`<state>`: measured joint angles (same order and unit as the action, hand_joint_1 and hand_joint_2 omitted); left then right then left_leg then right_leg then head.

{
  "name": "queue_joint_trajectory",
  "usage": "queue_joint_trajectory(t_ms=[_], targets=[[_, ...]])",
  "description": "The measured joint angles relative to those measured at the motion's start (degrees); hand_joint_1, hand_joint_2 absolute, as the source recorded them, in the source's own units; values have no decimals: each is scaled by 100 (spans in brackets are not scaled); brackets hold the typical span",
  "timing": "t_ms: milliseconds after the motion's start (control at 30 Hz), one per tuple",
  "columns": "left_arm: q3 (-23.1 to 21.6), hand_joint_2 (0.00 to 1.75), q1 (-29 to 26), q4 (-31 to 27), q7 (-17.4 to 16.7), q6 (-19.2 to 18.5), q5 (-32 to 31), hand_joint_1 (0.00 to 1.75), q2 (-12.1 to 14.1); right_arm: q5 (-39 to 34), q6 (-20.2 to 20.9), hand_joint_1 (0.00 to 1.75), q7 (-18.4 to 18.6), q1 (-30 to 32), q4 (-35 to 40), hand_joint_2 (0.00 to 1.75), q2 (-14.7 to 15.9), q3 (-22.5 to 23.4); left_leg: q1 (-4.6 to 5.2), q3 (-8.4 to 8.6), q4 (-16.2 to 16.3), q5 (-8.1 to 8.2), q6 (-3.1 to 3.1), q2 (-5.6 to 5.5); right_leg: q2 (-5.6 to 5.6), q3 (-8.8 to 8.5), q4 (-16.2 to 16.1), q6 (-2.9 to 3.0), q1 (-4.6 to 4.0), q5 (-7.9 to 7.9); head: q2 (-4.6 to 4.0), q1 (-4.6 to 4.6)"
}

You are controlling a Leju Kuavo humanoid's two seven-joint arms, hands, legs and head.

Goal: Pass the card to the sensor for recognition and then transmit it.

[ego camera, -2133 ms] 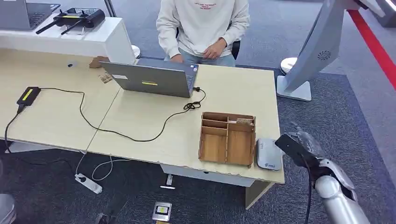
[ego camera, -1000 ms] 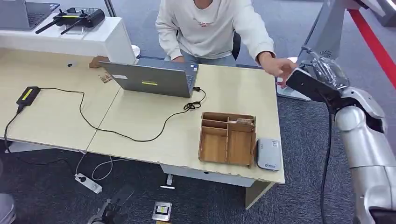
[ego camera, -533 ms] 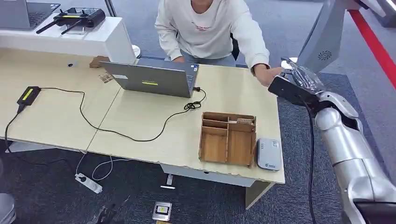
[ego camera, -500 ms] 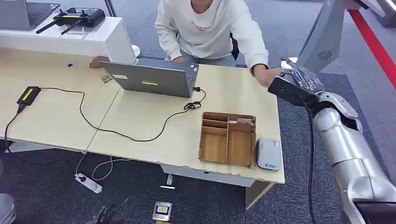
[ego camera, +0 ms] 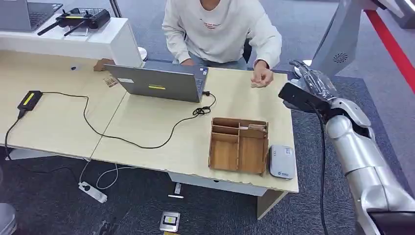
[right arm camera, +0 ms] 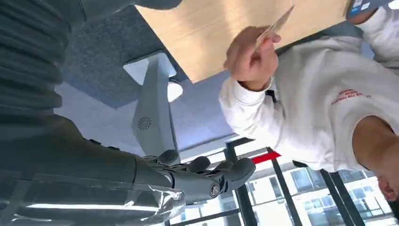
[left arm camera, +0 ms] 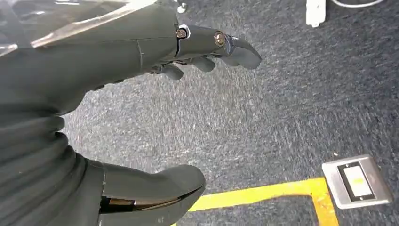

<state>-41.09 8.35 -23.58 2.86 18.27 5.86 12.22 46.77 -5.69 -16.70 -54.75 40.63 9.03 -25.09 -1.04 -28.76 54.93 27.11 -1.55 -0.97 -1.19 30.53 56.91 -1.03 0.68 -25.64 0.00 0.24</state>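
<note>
Card (ego camera: 258, 84) held by person's hand (ego camera: 263, 77) over tabletop (ego camera: 244, 103), at 10 o'clock from right hand (ego camera: 313, 83). Right hand released, holding nothing. Left hand (left arm camera: 141, 94) likewise released.

The right hand (ego camera: 313, 88) is raised at the table's far right, fingers apart and empty, while the left hand (left arm camera: 141, 94) is hung low, empty.

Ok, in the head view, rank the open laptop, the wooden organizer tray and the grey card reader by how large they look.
1. Open laptop, joint largest.
2. Wooden organizer tray, about as large as the laptop.
3. Grey card reader, smallest.
All three sit on one desk, so the order is probably not just a matter of nearness.
</note>
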Motion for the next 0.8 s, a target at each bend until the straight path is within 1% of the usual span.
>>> queue_joint_trajectory(t_ms=[133, 233, 333, 400, 533, 667, 800], targets=[[-7, 175, -29, 20, 79, 0, 146, 0, 0, -155, -199, 0, -118, -4, 7, 175, -11, 0, 0, 0, 0, 0, 0, 0, 0, -1, 0, 0, 0, 0, 0, 0], [-22, 175, -40, 48, 230, -129, 361, 0, 64, -468, -312, 0, -240, -55, 158, 175, -44, 0, -1, 1, 0, -2, -1, 1, 0, 1, 0, -1, 0, 1, 0, 0], [-28, 175, -41, 70, 291, -138, 568, 0, 129, -763, -240, 0, -251, -127, 398, 175, -46, 2, -3, 5, 0, -1, -1, -1, 0, -2, 0, 0, -3, 1, 0, 0], [-39, 175, -64, 79, 308, -112, 699, 0, 131, -944, -81, 0, -164, -109, 625, 175, -46, 2, -3, 4, 0, -1, -1, 0, 0, -1, 0, 0, -3, 1, 0, 0], [-66, 175, -72, 98, 317, -7, 957, 0, 127, -1315, 317, 0, 173, 41, 1197, 175, 22, 9, -2, 7, 1, -1, -1, 1, 0, -1, -1, -1, -3, 1, 0, 0], [-79, 175, -86, 107, 295, 234, 1025, 0, 61, -1392, 595, 0, 457, 420, 1834, 175, 193, 42, -1, 6, 7, 0, 0, 1, 0, -2, -1, -1, -2, 1, 0, 0], [-116, 175, -85, 131, 332, 291, 1025, 0, 15, -1432, 798, 0, 709, 871, 2442, 175, 407, 107, -1, 5, 10, 1, 1, 2, 0, -4, -2, -1, -2, 1, 0, 0]])
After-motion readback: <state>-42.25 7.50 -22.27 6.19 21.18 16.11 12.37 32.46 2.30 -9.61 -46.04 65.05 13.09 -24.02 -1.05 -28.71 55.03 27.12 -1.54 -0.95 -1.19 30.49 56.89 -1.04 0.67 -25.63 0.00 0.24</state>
